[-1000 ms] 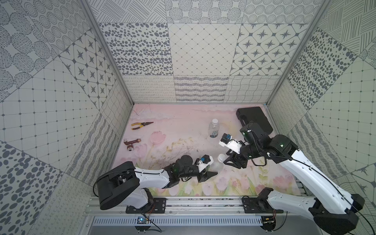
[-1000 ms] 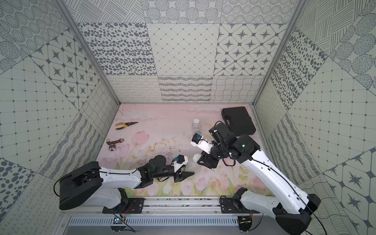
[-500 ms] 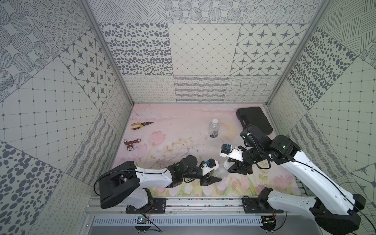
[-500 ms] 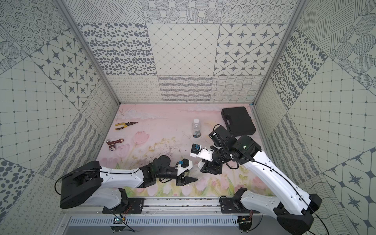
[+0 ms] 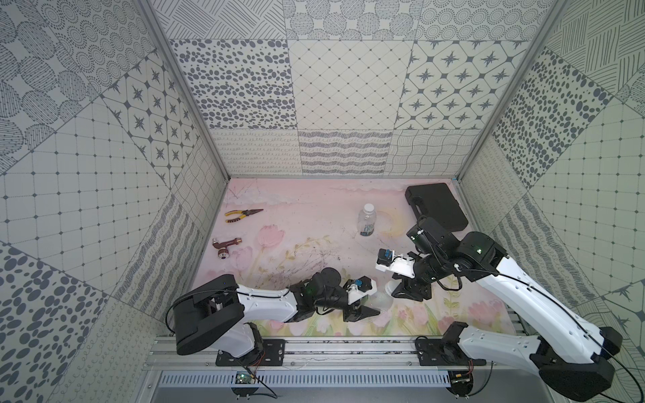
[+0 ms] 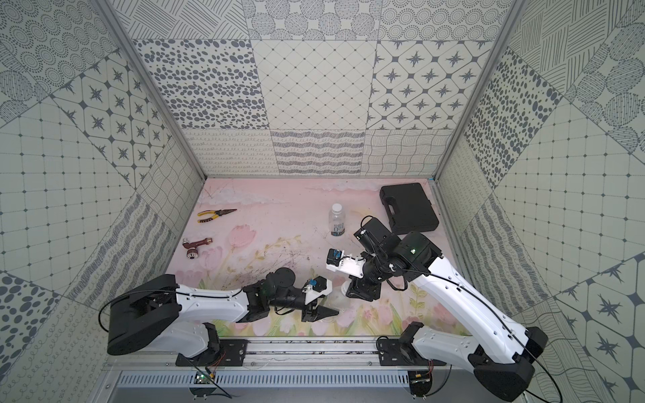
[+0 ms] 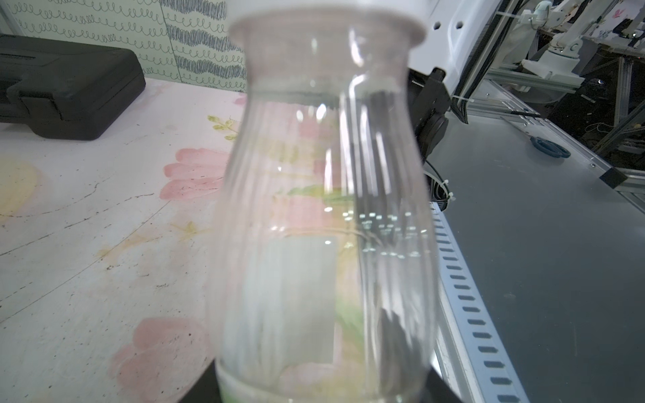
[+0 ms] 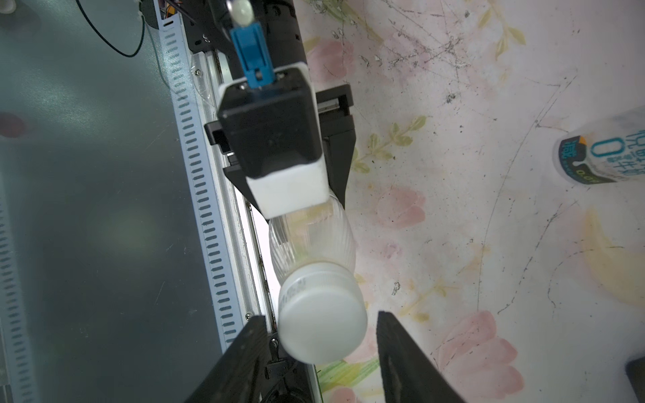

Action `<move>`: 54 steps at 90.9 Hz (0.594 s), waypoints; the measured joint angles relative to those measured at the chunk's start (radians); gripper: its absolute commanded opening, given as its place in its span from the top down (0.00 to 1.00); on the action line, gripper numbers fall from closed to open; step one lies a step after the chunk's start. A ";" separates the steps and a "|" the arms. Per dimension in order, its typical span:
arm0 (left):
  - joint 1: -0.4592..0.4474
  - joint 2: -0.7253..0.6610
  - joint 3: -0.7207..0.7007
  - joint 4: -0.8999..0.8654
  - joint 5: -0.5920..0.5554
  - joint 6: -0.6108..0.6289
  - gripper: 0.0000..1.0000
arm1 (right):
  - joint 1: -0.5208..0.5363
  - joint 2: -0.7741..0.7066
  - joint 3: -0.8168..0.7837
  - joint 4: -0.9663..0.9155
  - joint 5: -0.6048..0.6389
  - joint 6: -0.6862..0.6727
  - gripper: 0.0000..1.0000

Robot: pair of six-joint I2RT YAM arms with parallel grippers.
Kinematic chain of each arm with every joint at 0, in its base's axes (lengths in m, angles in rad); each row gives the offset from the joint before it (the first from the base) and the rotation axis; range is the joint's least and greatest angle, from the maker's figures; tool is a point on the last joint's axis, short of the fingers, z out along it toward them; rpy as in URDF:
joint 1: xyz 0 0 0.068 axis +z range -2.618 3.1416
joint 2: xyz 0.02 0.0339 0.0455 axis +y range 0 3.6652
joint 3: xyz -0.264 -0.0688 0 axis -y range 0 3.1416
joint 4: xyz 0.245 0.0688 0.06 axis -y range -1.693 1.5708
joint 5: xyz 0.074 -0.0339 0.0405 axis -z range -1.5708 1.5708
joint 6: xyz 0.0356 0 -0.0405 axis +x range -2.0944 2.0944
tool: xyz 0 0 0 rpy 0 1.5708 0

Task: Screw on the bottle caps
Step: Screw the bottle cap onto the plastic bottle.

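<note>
Count two bottles and two caps (one cap atop each), plus two grippers: short bottle [image 5: 367,225] upright at 1 o'clock from table [image 5: 296,216] centre, far cap [image 5: 368,208] up, well apart from tall bottle [image 5: 379,300] at 5 o'clock. Find tall bottle clamped low in left gripper [image 5: 369,307], long axis near vertical, neck tipped toward 2 o'clock, near cap [image 8: 323,324] on top. See right gripper [image 8: 320,314] parted astride near cap, one finger [image 8: 401,352] clear of it.

Overhead stereo pair; close wrist cameras
</note>
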 measured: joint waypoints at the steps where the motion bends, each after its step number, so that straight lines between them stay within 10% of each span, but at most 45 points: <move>1: 0.000 0.000 0.000 0.000 0.000 0.000 0.47 | 0.000 0.002 0.000 0.000 -0.001 0.001 0.47; 37: 0.000 -0.015 -0.022 0.013 -0.015 0.007 0.48 | 0.012 0.033 0.000 0.007 -0.031 0.034 0.71; 54: 0.000 -0.048 -0.052 0.035 -0.048 0.004 0.50 | 0.013 0.034 -0.001 0.036 -0.051 0.045 0.63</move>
